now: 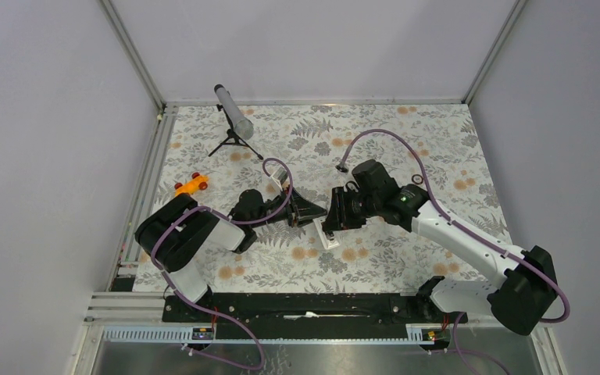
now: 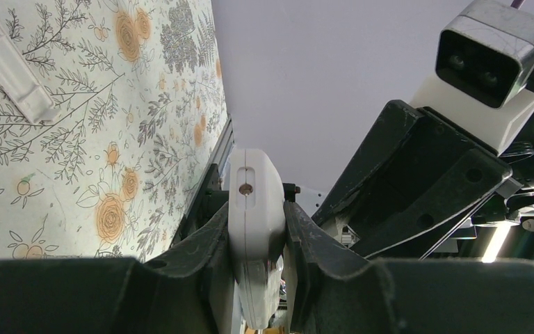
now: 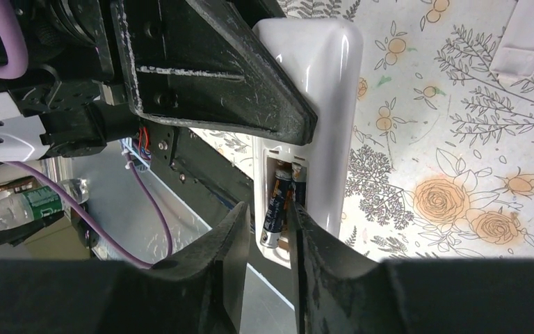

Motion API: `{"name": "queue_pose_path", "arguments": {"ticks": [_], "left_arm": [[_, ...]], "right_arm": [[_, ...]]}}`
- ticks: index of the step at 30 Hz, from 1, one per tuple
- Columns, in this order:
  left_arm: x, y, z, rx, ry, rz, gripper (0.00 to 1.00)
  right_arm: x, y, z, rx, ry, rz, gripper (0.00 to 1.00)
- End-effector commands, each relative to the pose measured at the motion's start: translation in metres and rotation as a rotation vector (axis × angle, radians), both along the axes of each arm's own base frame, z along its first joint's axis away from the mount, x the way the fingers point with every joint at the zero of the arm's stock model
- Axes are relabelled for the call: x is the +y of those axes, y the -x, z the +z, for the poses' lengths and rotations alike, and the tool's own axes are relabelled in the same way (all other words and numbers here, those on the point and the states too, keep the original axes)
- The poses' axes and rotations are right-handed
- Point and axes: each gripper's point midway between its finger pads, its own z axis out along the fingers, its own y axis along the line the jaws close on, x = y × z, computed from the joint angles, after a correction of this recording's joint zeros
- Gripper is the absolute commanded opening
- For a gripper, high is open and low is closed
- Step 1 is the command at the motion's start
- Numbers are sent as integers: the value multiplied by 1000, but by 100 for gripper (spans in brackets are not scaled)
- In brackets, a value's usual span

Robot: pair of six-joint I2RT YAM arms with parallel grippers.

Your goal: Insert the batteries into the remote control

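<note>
**Top view.** Left gripper (image 1: 311, 214) and right gripper (image 1: 330, 222) meet nose to nose at mid-table (image 1: 375, 266). The remote (image 1: 319, 221) is a white sliver between them, held off the surface. A car (image 1: 191, 184) sits well to the left, and a tube (image 1: 233, 113) on a tripod stands at the far left.

**Left wrist.** The left gripper (image 2: 257, 226) is clamped on the remote (image 2: 254, 188), which is seen edge-on with a finger pressed to each flat side. A white strip (image 2: 10, 66) lies on the table at upper left.

**Right wrist.** The remote (image 3: 327, 83) has its compartment open. A left-gripper finger (image 3: 215, 76) pinches its upper part. The batteries (image 3: 277, 202) are both in the compartment, side by side. The nearer one is tilted, with its end raised above the compartment. The right gripper (image 3: 268, 226) has its fingers drawn close either side of this nearer one. Whether they actually grip it cannot be told. The strip (image 3: 528, 38) is at the upper right corner.
</note>
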Motion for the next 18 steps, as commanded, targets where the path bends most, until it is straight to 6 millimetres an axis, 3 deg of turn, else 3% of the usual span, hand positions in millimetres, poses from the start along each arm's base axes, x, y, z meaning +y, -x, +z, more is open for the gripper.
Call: {"name": "queue_pose_path", "arguments": {"ticks": [1, 6, 9, 12, 14, 18], "left_arm": [[-5, -2, 33, -91, 89, -13, 0], [-4, -3, 37, -71, 115, -9, 0], [-4, -3, 41, -57, 129, -5, 0], [-3, -4, 45, -45, 143, 0, 0], [-3, -4, 49, -32, 154, 1, 0], [-1, -3, 58, -4, 190, 2, 0]], "right_arm": [[5, -10, 35, -80, -60, -32, 37], [4, -11, 63, -139, -138, -74, 52], [-3, -10, 70, -158, -152, -118, 61], [-17, -4, 68, -186, -166, -164, 74], [-26, -2, 55, -203, -170, -200, 83], [-22, 5, 54, -185, -274, -219, 88]]}}
